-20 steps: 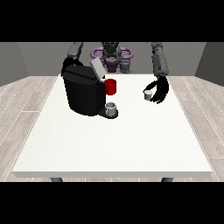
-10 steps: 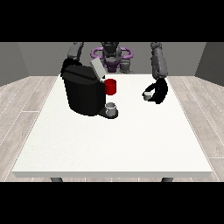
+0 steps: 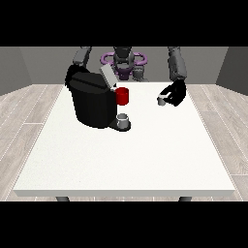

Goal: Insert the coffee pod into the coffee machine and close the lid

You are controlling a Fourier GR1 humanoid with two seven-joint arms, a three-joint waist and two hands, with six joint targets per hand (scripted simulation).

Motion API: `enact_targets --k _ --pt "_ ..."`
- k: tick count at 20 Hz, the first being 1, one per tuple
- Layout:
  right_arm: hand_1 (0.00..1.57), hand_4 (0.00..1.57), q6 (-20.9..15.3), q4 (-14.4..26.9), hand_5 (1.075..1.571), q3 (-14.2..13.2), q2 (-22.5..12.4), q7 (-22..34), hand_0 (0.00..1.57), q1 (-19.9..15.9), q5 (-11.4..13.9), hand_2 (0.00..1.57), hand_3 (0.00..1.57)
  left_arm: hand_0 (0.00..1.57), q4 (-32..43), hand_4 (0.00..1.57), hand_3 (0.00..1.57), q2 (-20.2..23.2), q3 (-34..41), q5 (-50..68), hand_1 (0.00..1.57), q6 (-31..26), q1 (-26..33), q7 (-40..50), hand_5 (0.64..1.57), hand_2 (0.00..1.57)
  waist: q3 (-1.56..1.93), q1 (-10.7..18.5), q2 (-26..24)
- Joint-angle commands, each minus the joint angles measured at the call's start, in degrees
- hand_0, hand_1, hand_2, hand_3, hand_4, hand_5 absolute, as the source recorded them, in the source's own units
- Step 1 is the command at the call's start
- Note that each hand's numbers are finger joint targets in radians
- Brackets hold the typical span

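One coffee machine (image 3: 92, 101), one coffee pod (image 3: 161, 100), one red pod holder, one grey cup (image 3: 123, 119)

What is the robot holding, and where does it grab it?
The hand at the view's right holds the small coffee pod, fingers curled round its side.

A white worktop (image 3: 131, 160) carries the things, standing on a pale plank floor (image 3: 29, 111). A black coffee machine (image 3: 92, 101) sits directly on it, toward the far side at the view's left. A small grey cup (image 3: 123, 119) stands on the machine's base at its near right corner. The machine's red pod holder sticks out at its right, above the cup.
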Motion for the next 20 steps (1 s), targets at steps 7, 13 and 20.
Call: enact_targets --k 7,13,20 --pt "0.0 0.49 -0.54 3.22 1.571 2.28 1.32 2.49 0.0 -0.34 1.41 0.0 0.0 1.26 -3.24 0.54 1.29 0.53 -0.27 0.09 1.26 -9.02 -8.28 3.97 1.571 1.33 -0.03 -1.48 -4.7" --pt "0.0 0.47 2.73 4.39 1.571 -0.13 -0.43 -2.27 0.0 0.94 -1.02 0.0 0.0 1.25 -5.19 0.57 1.29 0.09 0.35 -0.37 1.25 -9.84 -9.43 4.91 1.571 1.33 -0.01 -1.95 -4.36" --pt "0.0 0.5 2.16 1.41 1.571 2.42 1.28 2.08 0.0 -1.86 -0.52 0.0 0.0 1.01 -5.2 0.54 1.22 -0.83 1.15 -1.63 1.01 -8.7 -14.11 8.39 1.571 1.2 -0.04 -4.96 -3.71"
